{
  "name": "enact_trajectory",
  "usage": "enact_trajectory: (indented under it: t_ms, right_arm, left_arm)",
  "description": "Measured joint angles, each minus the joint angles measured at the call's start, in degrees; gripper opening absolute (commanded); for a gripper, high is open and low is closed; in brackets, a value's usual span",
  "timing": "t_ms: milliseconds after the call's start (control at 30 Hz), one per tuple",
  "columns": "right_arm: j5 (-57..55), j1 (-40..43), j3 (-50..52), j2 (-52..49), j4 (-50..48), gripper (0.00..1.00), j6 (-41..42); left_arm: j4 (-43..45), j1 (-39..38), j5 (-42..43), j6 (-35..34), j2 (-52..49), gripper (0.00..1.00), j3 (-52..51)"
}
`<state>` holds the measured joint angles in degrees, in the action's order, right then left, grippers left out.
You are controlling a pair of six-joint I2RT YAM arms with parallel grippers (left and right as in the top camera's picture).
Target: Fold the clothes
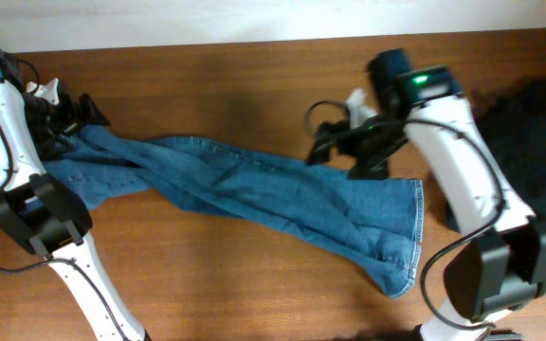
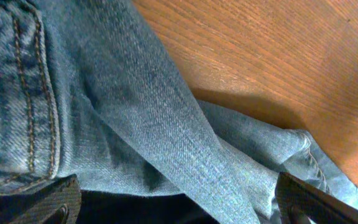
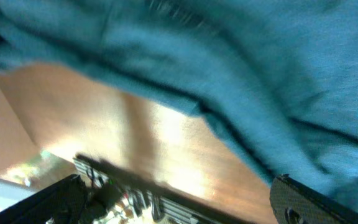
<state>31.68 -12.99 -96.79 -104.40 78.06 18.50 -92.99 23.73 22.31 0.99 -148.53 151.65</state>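
Jeans: one pair of blue jeans (image 1: 254,194) lies slantwise across the wooden table (image 1: 207,294), with the waist at the left end and the leg hems towards the right.
Legs: two, twisted over each other near the waist.
Left gripper (image 1: 81,118): sits at the waist end with its fingers (image 2: 48,202) spread wide and denim lying between them.
Right gripper (image 1: 318,150): is at the far edge of the legs with its fingers (image 3: 309,199) wide apart. Its wrist view is blurred, and whether it touches the cloth I cannot tell.
Dark garment (image 1: 529,133): one black heap lies at the right edge, apart from the jeans.
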Motion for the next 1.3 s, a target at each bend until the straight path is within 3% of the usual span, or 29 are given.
enact_trajectory:
  t_ms: [167,267,367,667,933,1300]
  right_arm:
    - [-6.3,-12.5,3.4,0.0,-7.5,0.99,0.2]
    - [-25.6,-19.5,3.5,0.0,-9.6,0.99,-4.1]
    - [-37.3,-25.6,3.6,-0.7,-15.9,0.99,-15.0]
    - [-44.5,-33.5,3.7,-10.6,-25.2,0.99,-22.4]
    - [-45.7,-39.6,3.7,-12.2,-29.2,0.99,-23.8]
    - [-46.3,-39.8,3.8,-17.5,-31.9,0.99,-23.7]
  left_arm:
    - [0.9,0.0,0.0,0.0,0.0,0.99,0.0]
    - [1.3,0.0,-1.4,0.0,0.0,0.99,0.0]
    - [1.4,0.0,-2.2,0.0,0.0,0.99,0.0]
    - [1.5,0.0,-2.6,0.0,0.0,0.99,0.0]
    - [1.5,0.0,-2.8,0.0,0.0,0.99,0.0]
    - [1.6,0.0,-2.8,0.0,0.0,0.99,0.0]
